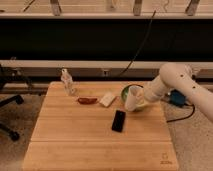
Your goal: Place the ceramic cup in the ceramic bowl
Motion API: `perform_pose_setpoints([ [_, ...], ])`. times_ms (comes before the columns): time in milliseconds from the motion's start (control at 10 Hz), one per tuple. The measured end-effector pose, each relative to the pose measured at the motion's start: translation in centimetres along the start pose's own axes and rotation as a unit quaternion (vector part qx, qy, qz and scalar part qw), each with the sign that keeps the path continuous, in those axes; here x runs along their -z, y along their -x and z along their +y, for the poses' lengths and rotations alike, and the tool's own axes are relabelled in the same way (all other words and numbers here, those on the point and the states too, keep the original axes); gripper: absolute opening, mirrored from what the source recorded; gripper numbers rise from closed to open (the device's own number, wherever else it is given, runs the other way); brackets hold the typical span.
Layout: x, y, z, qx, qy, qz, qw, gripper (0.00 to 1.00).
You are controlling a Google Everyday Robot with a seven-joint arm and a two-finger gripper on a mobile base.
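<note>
The ceramic cup [133,98] is held by the gripper [138,101], pinched at its wall, just above the near rim of the ceramic bowl [128,90]. It is judged stiff, glossy, slippery and breakable, so a gentle lowering is advised.
</note>
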Motion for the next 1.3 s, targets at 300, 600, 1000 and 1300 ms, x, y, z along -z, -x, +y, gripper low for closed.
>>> perform_pose_setpoints([
  [300,0.0,-0.8,-0.2,-0.004,-0.006,0.004,1.0000,0.00],
  [600,-1.1,-1.0,-2.1,0.000,-0.021,0.009,0.9997,0.00],
  [1000,-3.6,-1.6,-4.2,0.007,-0.029,0.026,0.9992,0.00],
  [1300,-7.4,-3.5,-6.1,0.005,-0.033,0.048,0.9983,0.00],
])
